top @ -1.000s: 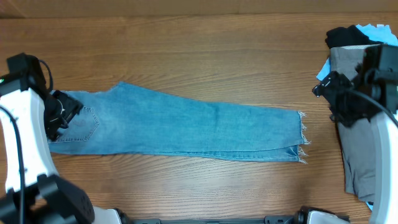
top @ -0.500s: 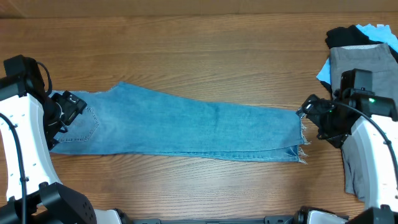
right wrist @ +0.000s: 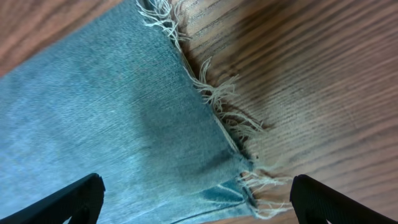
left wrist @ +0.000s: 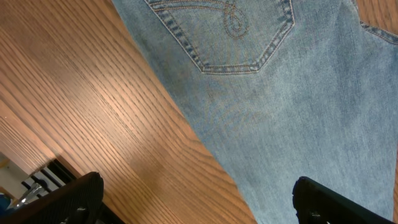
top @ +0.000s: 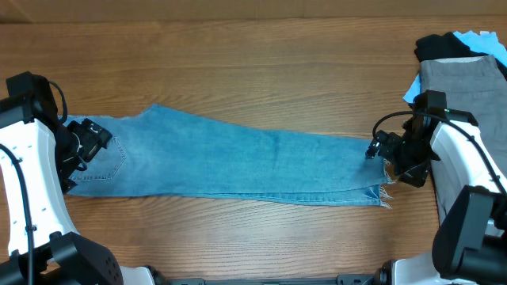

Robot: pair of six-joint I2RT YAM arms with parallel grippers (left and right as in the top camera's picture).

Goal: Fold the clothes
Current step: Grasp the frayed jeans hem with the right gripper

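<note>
The clothes are light-blue jeans, folded lengthwise and lying flat across the wooden table, waist at the left and frayed hems at the right. My left gripper hovers open at the waist end. In the left wrist view its gripper straddles the edge of the jeans below a back pocket with curved stitching. My right gripper is open over the hem end. In the right wrist view that gripper spans the denim and the frayed hem. Neither gripper holds anything.
A pile of other garments sits at the right edge: a grey one, a black one and a bit of blue cloth. Bare wood table lies behind and in front of the jeans.
My right arm has come down to the frayed hems. The left gripper has stayed by the waist and its jaws have widened.
</note>
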